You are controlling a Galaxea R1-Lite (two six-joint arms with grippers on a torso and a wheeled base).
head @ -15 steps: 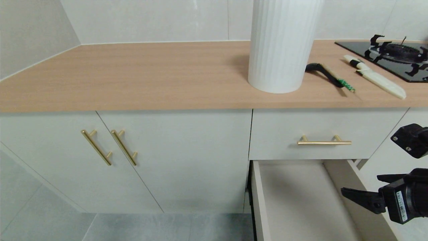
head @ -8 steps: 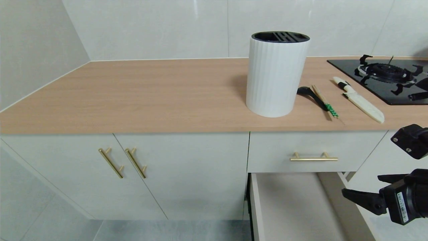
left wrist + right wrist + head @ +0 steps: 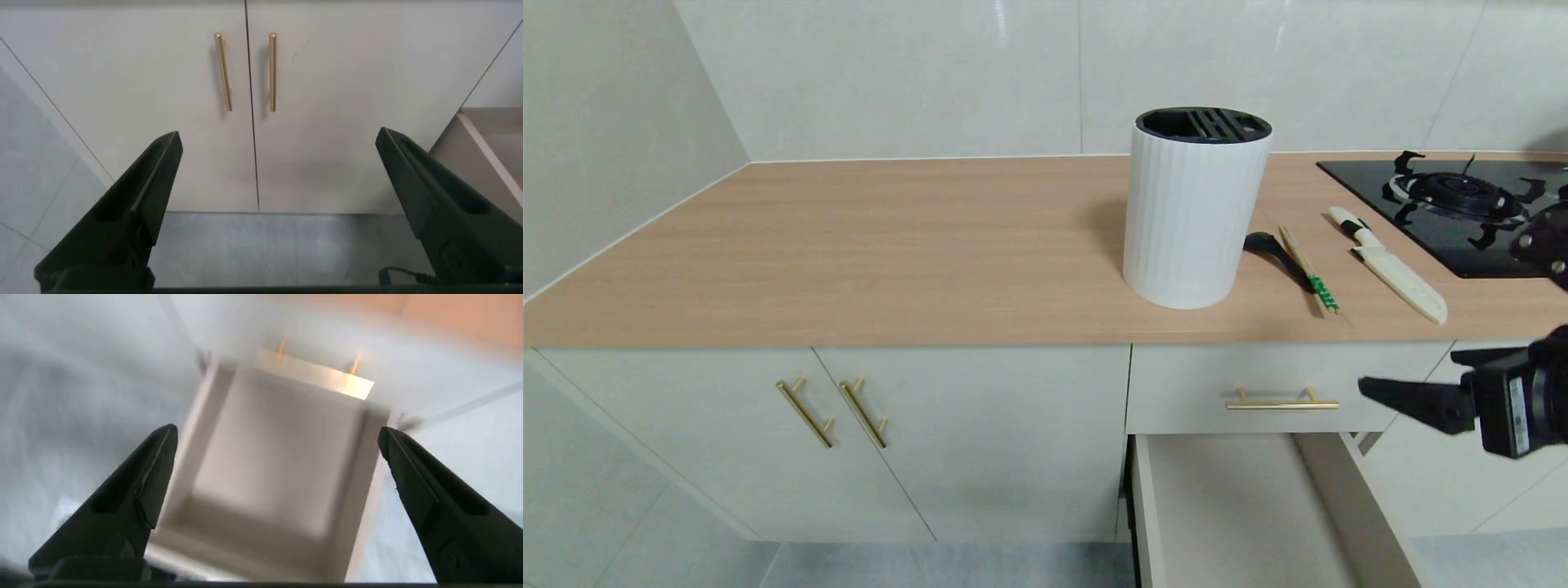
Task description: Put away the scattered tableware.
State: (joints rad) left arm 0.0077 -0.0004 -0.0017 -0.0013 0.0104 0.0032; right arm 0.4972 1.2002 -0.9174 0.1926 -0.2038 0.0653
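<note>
- Wooden surface (image 3: pixel 890 245): carries all the tableware.
- Lower drawer (image 3: pixel 1225 506): pulled open, under the surface's right part.
- White ribbed holder (image 3: pixel 1191 212): upright on the surface.
- Right gripper (image 3: pixel 276 433): jaws wide apart, above the drawer.
- Left gripper (image 3: pixel 278 135): jaws wide apart, facing the cabinet doors (image 3: pixel 245 106).
- Knife (image 3: pixel 1392 265): flat, near the hob (image 3: pixel 1454 212).
- Chopsticks (image 3: pixel 1308 260), black spoon (image 3: pixel 1278 251): together, just right of the holder.

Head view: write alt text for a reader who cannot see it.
A white ribbed holder stands on a wooden counter, with a black spoon, chopsticks and a knife lying to its right beside a gas hob. Below, a drawer is pulled open; the right claw hangs open near it.
</note>
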